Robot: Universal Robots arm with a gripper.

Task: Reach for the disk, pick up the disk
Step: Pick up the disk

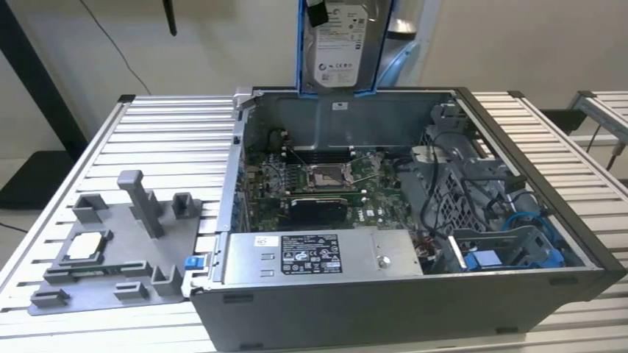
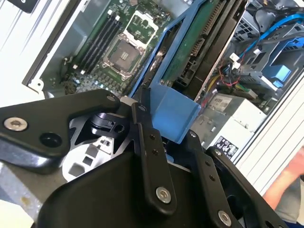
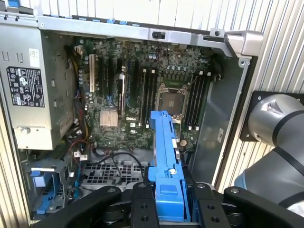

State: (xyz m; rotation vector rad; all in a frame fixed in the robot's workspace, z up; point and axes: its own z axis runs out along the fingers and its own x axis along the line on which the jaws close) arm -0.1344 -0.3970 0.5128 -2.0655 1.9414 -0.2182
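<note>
The disk (image 1: 343, 44), silver-grey with a white label and a blue bracket around it, hangs upright above the back wall of the open computer case (image 1: 549, 220) in the exterior view. In both wrist views my gripper (image 3: 168, 202) (image 2: 168, 142) is shut on the disk's blue bracket (image 3: 166, 156) (image 2: 173, 111). One black finger (image 3: 142, 206) (image 2: 145, 137) lies on each side of it. The disk is lifted clear of the motherboard (image 3: 142, 95), which lies far below it.
Inside the case sit the power supply (image 1: 314, 254), cables and a blue drive bay piece (image 1: 486, 261). A grey fixture plate (image 1: 108, 250) with a small white-topped chip (image 1: 87, 245) lies on the slatted table (image 1: 167, 132) at the exterior view's left. A person's arm (image 2: 285, 185) shows beside the case.
</note>
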